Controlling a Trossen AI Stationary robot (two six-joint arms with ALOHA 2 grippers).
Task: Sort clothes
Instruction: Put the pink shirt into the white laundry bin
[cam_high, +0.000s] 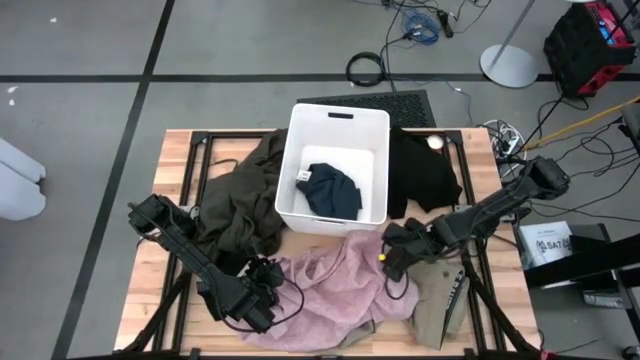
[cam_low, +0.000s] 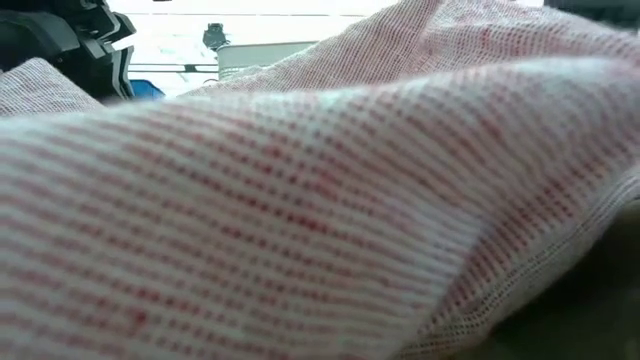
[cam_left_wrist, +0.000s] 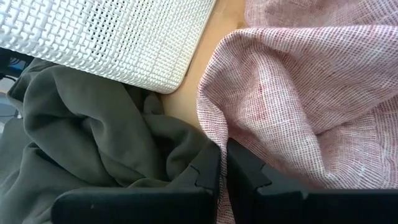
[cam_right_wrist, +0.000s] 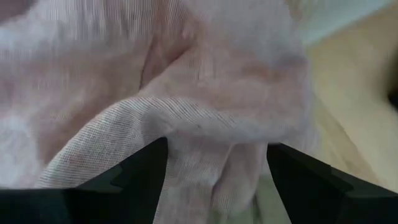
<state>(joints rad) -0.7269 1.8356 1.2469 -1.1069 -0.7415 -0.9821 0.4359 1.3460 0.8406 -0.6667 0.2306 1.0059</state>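
**Two hands on one pink garment — snag and drag risk**

Left hand (cam_left_wrist: 222, 171) fingers pinched together on the edge of the pale pink garment (cam_high: 335, 285), near the table's front edge. Right hand (cam_right_wrist: 216, 163) fingers spread wide, a fold of the same pink cloth bunched between them, not yet pinched.

Risks:
- Left pinch sits right against the dark olive garment (cam_high: 240, 200); lifting could drag olive cloth along, mixing the sort.
- Right hand closing on a loose fold may catch only a thin layer and slip.
- If the hands pull apart unevenly, the fabric stretches or one grip tears free.
- Pink cloth overlaps the khaki garment (cam_high: 440, 300); it could be swept off the table.

Navy garment (cam_high: 332, 190) already in white bin (cam_high: 340, 118); black garment (cam_high: 420, 172) beside the bin.
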